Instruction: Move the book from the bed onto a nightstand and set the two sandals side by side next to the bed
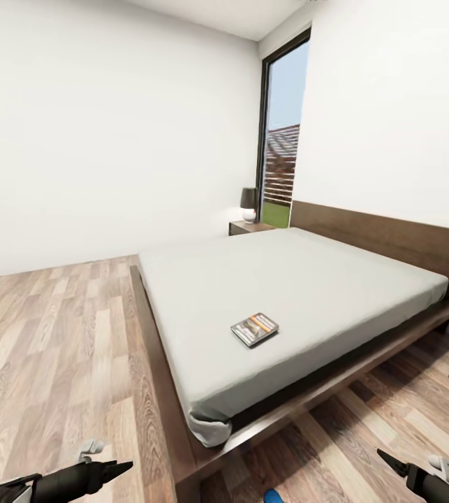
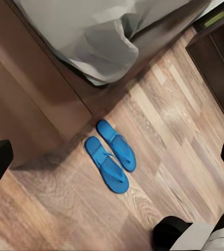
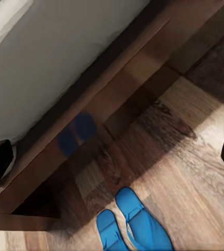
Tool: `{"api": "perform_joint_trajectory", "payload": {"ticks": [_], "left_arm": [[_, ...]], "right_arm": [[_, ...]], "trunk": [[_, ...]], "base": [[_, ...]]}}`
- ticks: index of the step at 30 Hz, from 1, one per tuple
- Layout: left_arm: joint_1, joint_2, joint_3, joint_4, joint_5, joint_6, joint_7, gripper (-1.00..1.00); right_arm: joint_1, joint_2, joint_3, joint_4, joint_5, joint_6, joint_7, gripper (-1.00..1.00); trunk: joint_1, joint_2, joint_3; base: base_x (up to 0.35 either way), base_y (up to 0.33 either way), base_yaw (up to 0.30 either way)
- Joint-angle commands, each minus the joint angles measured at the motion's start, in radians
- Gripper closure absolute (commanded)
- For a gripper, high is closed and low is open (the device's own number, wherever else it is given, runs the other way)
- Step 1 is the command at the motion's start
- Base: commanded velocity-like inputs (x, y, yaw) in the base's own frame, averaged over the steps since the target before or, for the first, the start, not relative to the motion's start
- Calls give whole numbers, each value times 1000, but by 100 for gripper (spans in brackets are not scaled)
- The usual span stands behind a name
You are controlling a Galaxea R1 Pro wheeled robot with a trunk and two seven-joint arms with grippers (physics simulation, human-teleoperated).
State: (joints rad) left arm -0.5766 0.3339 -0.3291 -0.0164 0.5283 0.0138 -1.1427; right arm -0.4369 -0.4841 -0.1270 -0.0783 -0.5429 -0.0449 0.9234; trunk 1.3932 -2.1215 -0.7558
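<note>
The book point(image 1: 255, 329) is lying flat on the mattress of the bed point(image 1: 301, 279), toward the foot end and nearer the robot's side edge, so that half of the task looks undone. It still has to go onto a nightstand; one nightstand point(image 1: 250, 227) is standing at the far head corner beside the window, carrying a lamp point(image 1: 249, 205).

The two sandals point(image 2: 111, 155) are resting on the plank floor just beside the bed's foot corner, parallel and nearly touching, so that part appears already met.

The left gripper point(image 1: 116, 468) and right gripper point(image 1: 389, 462) are hanging low over the floor, holding nothing. In the wrist views each one's fingers are sitting at opposite picture edges, spread wide.
</note>
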Motion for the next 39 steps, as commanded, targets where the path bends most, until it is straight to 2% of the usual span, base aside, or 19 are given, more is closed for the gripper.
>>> {"api": "perform_joint_trajectory", "payload": {"ticks": [1, 39], "left_arm": [[0, 1, -8, -1, 9, 2, -2, -100], [0, 1, -8, -1, 9, 2, -3, -100]], "right_arm": [[-1, 0, -8, 2, 9, -5, 3, -100], [-1, 0, -7, 2, 9, -6, 2, -100]], "trunk": [[0, 0, -1], [0, 0, -1]], "base": [[0, 0, -277], [0, 0, -274]]}}
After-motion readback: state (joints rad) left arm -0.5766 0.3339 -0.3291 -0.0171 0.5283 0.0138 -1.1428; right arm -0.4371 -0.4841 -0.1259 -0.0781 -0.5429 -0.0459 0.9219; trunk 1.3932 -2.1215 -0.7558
